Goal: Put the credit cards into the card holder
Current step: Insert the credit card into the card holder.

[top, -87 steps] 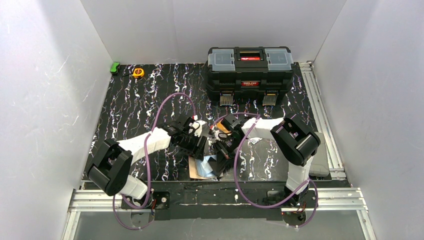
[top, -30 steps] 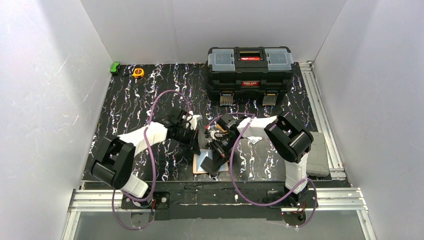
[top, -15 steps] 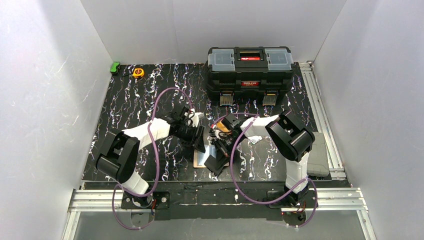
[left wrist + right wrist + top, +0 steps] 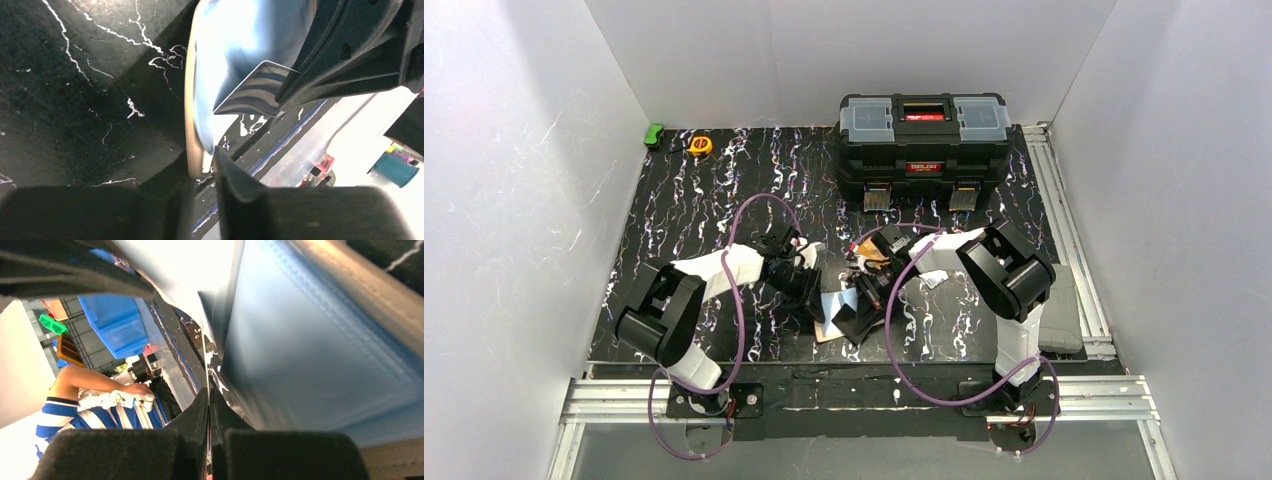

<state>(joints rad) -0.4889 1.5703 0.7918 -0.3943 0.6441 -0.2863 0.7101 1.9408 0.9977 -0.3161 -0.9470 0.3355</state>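
Observation:
The card holder (image 4: pixel 831 305) is open near the table's front edge, pale blue inside. My left gripper (image 4: pixel 814 300) is shut on its cream cover edge (image 4: pixel 191 125), holding that flap up. My right gripper (image 4: pixel 856 308) is shut on the black card (image 4: pixel 859 318), whose glossy corner (image 4: pixel 255 95) rests against the blue lining (image 4: pixel 235 40). In the right wrist view the gripper (image 4: pixel 208 405) pinches the card edge-on beside the blue inside (image 4: pixel 325 355) of the holder. An orange patch (image 4: pixel 871 256), apparently the orange card, shows under the right arm.
A big black toolbox (image 4: pixel 924 135) stands at the back. A yellow tape measure (image 4: pixel 700 145) and a green object (image 4: pixel 654 134) lie at the back left. A grey pad (image 4: pixel 1056 295) lies at the table's right edge. The table's front edge (image 4: pixel 844 350) is close.

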